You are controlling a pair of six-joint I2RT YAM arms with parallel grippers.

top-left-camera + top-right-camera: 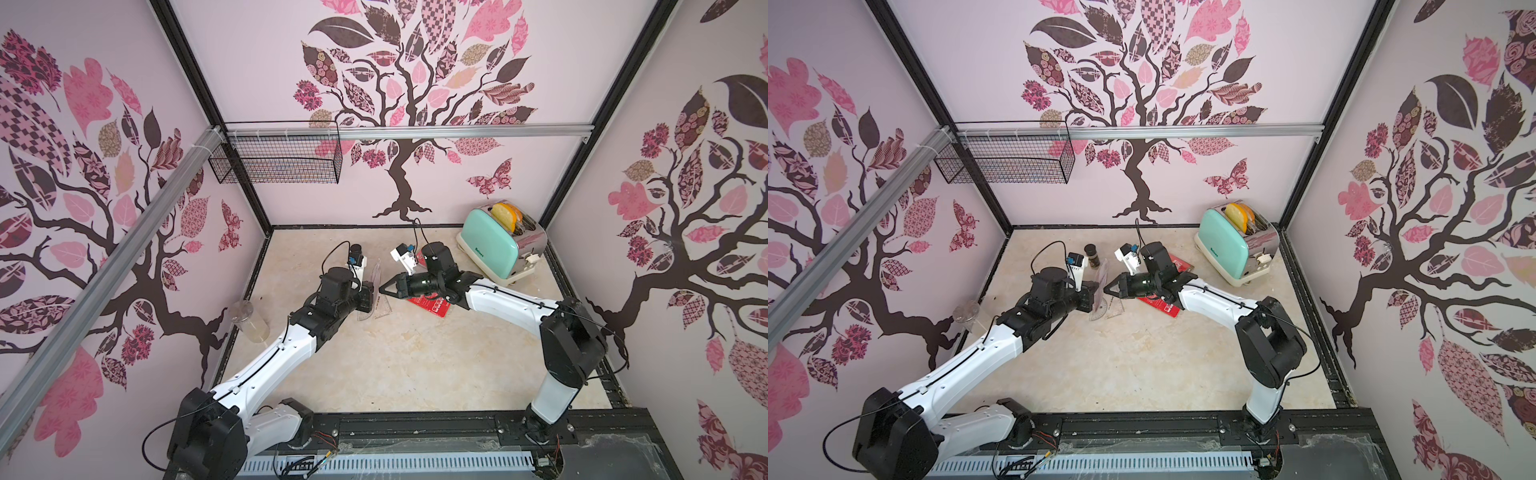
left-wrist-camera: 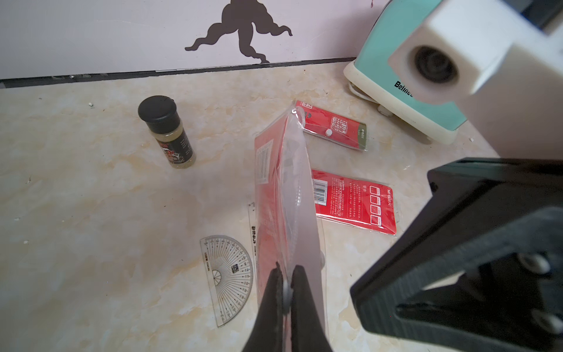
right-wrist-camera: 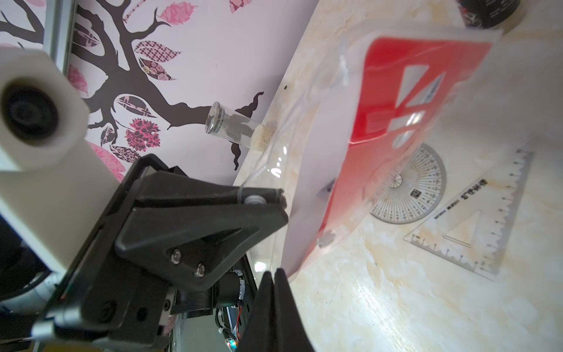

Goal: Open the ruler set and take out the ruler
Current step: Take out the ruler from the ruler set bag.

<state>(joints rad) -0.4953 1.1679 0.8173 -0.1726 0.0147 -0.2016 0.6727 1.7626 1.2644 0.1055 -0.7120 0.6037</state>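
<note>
Left gripper (image 2: 286,271) clenched on pouch (image 2: 283,183) flap; pouch held on edge over table (image 2: 91,213). Right gripper (image 3: 274,272) closed at its lower corner, hold unclear. Protractor (image 2: 228,274) and set square (image 3: 475,225) lay out beneath. Red card was inside; straight ruler not seen.

Toaster (image 1: 492,249): mint-green, far right corner of table (image 1: 415,365), slices (image 1: 506,216) in slots.
Spice jar (image 2: 167,131): upright, black cap.
Clear jar (image 1: 249,320): left table edge.
Wire basket (image 1: 278,156): on back rail.
</note>
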